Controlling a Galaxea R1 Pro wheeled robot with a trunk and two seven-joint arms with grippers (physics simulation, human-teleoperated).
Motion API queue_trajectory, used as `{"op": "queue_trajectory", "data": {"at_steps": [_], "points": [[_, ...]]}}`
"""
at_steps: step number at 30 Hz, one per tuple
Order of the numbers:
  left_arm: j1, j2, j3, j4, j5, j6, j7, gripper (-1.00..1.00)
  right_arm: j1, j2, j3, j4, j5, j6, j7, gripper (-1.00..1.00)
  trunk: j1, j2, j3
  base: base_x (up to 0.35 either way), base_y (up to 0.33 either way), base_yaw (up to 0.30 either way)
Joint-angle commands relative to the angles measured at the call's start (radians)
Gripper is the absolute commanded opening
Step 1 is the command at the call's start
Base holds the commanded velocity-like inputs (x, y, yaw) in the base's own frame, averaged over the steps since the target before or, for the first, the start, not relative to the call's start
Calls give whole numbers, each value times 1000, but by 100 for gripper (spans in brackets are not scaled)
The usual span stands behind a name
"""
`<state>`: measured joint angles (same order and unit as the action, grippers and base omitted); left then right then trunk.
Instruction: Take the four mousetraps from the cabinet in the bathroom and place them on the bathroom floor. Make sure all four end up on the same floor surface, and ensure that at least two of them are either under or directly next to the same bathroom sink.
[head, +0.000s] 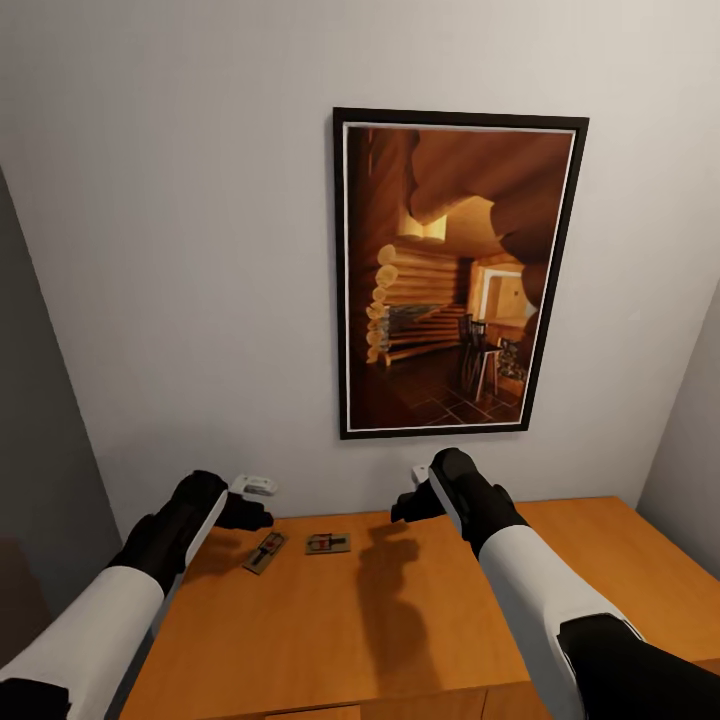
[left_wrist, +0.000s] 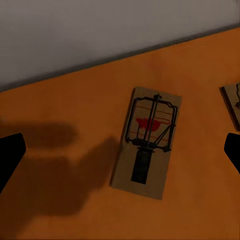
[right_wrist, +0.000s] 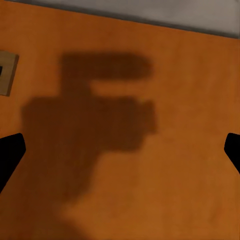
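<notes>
Two mousetraps lie flat on top of the big orange-brown cabinet (head: 400, 620), near the wall. A tall framed picture (head: 458, 272) of a log room hangs on the wall (head: 180, 250) above, at about 12 o'clock from the traps. The left trap (head: 264, 551) sits tilted; the right trap (head: 327, 543) lies just beside it at 3 o'clock, not touching. The left gripper (head: 250, 510) hangs over the left trap with its fingers wide apart, holding nothing. In the left wrist view that trap (left_wrist: 146, 141) shows its wire and red mark. The right gripper (head: 408, 502) is spread open too, above bare wood, at 3 o'clock from both traps.
</notes>
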<state>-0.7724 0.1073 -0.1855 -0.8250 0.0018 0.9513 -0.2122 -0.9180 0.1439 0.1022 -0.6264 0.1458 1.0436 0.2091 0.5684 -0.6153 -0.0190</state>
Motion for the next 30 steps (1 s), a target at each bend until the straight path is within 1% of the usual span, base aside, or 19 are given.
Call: {"op": "queue_trajectory", "data": {"at_steps": [1, 12, 20, 23, 30], "points": [[-2, 1, -3, 2, 0, -1, -2, 100, -1, 0, 1, -1, 11, 4, 9, 100, 0, -2, -2, 0, 0, 0], [-5, -2, -3, 21, 3, -20, -1, 100, -1, 0, 1, -1, 11, 4, 9, 100, 0, -2, -2, 0, 0, 0], [-7, -6, -3, 70, 1, -28, -1, 100, -1, 0, 2, -1, 11, 4, 9, 100, 0, -2, -2, 0, 0, 0], [-8, -8, -3, 94, 0, -49, -1, 100, -1, 0, 2, -1, 11, 4, 9, 100, 0, -2, -2, 0, 0, 0], [-9, -14, -3, 132, 0, -125, 0, 100, -1, 0, 2, 0, 11, 4, 9, 100, 0, -2, -2, 0, 0, 0]]}}
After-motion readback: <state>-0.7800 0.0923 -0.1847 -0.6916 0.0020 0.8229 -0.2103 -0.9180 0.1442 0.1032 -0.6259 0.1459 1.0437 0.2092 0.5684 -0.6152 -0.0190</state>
